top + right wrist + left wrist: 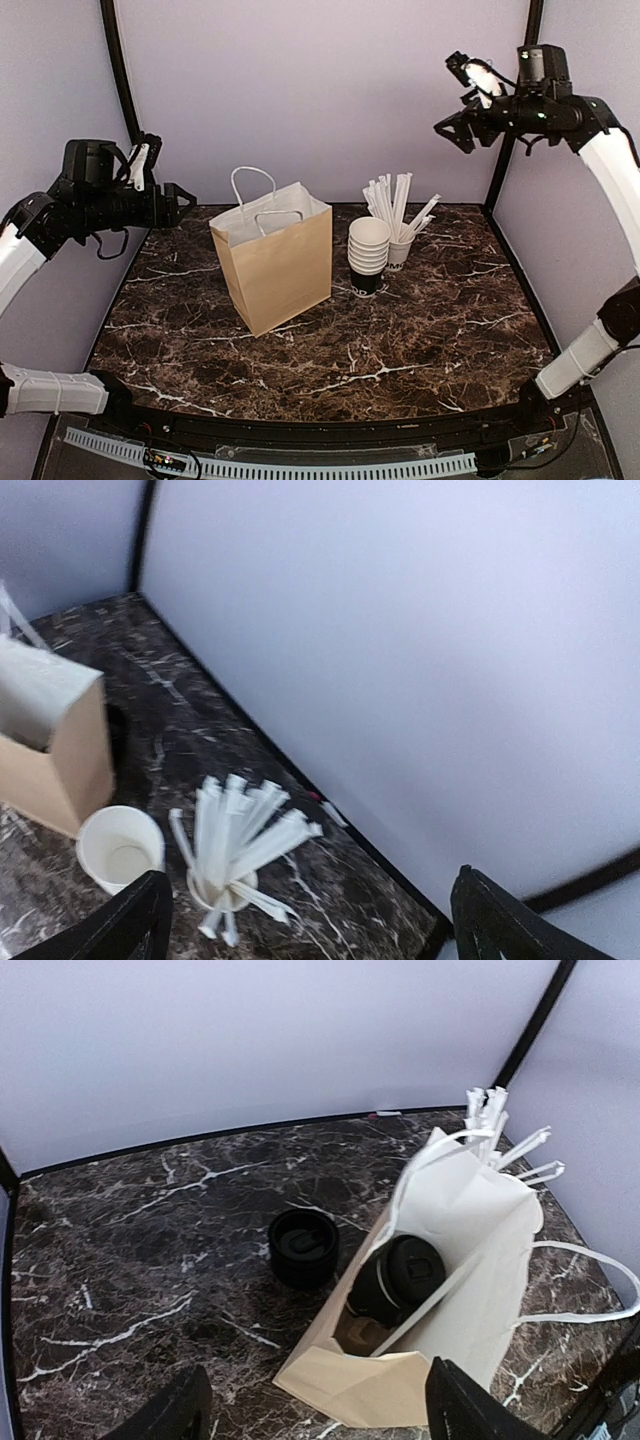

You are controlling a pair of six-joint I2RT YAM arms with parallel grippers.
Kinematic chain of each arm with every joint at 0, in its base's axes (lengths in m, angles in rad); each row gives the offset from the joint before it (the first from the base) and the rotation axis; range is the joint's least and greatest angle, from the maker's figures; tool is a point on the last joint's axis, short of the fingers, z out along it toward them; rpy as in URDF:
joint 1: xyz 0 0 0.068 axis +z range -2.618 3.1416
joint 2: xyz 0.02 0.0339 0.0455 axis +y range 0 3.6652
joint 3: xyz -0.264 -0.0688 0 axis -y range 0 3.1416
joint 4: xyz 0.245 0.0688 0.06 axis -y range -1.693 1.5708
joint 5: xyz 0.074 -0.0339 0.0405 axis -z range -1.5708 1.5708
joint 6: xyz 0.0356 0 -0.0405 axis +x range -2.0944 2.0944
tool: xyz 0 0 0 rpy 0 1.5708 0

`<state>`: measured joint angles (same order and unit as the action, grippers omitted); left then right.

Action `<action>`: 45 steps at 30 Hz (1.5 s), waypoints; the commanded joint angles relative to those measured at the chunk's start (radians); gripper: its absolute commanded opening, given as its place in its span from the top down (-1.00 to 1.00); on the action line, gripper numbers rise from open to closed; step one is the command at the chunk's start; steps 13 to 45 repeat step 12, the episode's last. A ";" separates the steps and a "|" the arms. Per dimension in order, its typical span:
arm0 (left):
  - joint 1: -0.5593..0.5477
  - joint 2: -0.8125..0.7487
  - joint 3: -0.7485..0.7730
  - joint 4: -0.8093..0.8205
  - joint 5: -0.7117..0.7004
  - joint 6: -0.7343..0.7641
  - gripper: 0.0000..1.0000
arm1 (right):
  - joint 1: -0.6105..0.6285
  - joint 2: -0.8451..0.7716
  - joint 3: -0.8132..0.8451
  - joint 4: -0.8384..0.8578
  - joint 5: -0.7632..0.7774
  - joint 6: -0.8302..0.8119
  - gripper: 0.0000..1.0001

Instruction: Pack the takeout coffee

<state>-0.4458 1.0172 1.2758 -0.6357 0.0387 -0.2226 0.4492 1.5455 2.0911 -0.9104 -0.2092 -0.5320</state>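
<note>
Left gripper (185, 207) and right gripper (455, 105) hang wide open, empty; reaching the lidded cup (303, 1247) just beside the bag (470, 1250) could topple the bag, spilling the packed cup (400, 1278)

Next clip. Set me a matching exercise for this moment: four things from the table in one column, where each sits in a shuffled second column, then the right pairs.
Things
1. right-hand lidded cup in the left wrist view
2. left-hand lidded cup in that view
3. straws
4. lidless cup stack

Places
a. standing in a white cup
b. inside the paper bag
c. on the table just outside the bag
d. between the bag and the white cup, in the top view

Pairs: 1-b, 2-c, 3-a, 4-d
</note>
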 commanded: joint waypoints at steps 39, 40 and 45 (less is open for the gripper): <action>0.010 -0.077 -0.210 0.278 -0.377 0.112 -0.78 | -0.344 -0.465 -0.867 0.617 0.329 0.501 -0.97; 0.010 -0.077 -0.210 0.278 -0.377 0.112 -0.78 | -0.344 -0.465 -0.867 0.617 0.329 0.501 -0.97; 0.010 -0.077 -0.210 0.278 -0.377 0.112 -0.78 | -0.344 -0.465 -0.867 0.617 0.329 0.501 -0.97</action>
